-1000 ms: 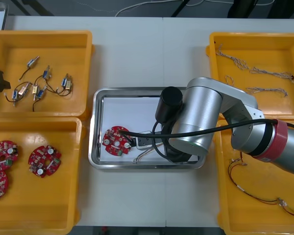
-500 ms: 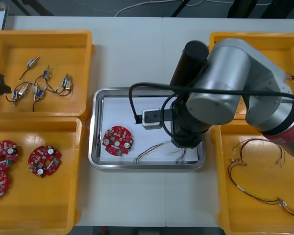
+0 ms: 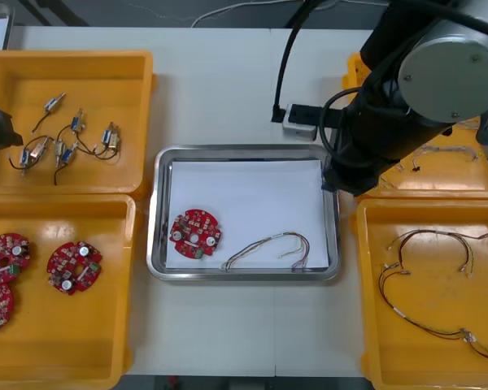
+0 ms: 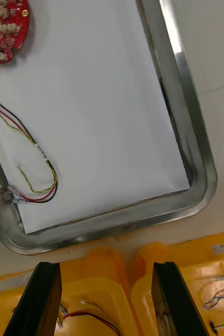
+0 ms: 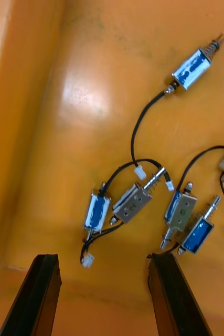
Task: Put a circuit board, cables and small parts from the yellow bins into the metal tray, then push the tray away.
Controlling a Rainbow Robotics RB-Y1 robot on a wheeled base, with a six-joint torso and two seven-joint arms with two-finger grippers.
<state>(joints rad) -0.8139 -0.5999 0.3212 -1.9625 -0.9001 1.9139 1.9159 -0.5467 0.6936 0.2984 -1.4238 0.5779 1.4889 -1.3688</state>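
The metal tray (image 3: 244,151), white inside, holds one round red circuit board (image 3: 195,233) and a red and yellow cable (image 3: 270,247). My right gripper (image 4: 105,296) is open and empty. It hovers just past the tray's right rim (image 4: 198,173), above the rims of the two right yellow bins (image 4: 143,262); the cable (image 4: 35,181) and board (image 4: 4,26) lie beyond it. In the front view the right arm (image 3: 423,89) covers its own fingers. My left gripper (image 5: 104,286) is open above several small metal parts (image 5: 138,202) in the far left bin (image 3: 106,73).
The near left bin (image 3: 73,341) holds three more circuit boards (image 3: 73,266). Red and yellow and black cables (image 3: 427,280) lie in the near right bin. The right arm partly hides the far right bin (image 3: 366,69). Bare table lies beyond the tray.
My right arm has lifted off the tray and swung back to the right, leaving the red and yellow cable in the tray. The left arm has barely moved.
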